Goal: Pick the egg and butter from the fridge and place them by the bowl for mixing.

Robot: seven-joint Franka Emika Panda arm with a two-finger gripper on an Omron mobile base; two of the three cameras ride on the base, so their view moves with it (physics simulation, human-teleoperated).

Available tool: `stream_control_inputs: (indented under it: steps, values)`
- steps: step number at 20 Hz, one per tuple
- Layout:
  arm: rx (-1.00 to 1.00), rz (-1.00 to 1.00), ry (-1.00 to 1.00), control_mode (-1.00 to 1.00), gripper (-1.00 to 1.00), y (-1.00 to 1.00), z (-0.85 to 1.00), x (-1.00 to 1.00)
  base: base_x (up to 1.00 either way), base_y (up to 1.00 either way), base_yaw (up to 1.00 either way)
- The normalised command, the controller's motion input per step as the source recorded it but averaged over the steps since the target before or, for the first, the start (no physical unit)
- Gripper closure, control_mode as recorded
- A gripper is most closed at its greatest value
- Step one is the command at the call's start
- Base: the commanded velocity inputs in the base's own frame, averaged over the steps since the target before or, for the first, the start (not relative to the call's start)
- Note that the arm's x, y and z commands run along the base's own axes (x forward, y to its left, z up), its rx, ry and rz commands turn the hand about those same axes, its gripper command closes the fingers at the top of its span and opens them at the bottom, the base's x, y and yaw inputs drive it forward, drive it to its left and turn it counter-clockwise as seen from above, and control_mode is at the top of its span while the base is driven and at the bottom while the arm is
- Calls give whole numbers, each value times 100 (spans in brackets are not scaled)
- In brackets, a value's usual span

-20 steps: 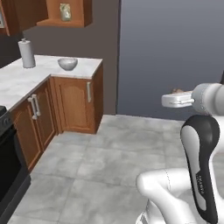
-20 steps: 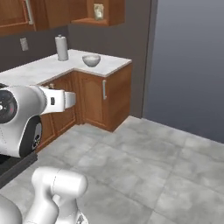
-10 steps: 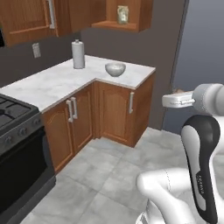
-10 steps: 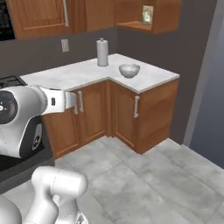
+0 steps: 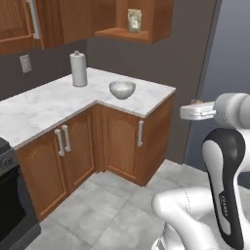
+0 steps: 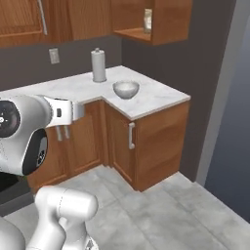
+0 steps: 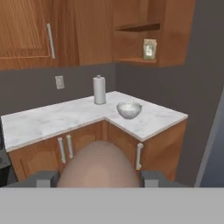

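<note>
Marble corner counter (image 7: 65, 118) ahead, bowl (image 7: 129, 110) far on it; end effector (image 7: 99, 177) clamped on the egg (image 7: 99, 166), near.

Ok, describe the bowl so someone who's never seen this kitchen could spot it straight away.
Find the white marble counter on wooden corner cabinets. The bowl sits near its corner, below the open wall shelf. It is low, round and glossy grey-white, unlike the tall paper towel roll standing behind it.
</note>
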Motion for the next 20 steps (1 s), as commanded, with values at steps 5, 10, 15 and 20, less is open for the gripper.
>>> stream_control_inputs:
  steps: [5, 10, 15, 20]
  values:
    - [0, 0, 0, 100, 100, 0, 0, 0, 100, -37, 11]
    - [0, 0, 0, 100, 100, 0, 0, 0, 100, -2, 7]
    - [0, 0, 0, 100, 100, 0, 0, 0, 100, 4, 3]
    - [0, 0, 0, 100, 100, 0, 0, 0, 63, 0, -4]
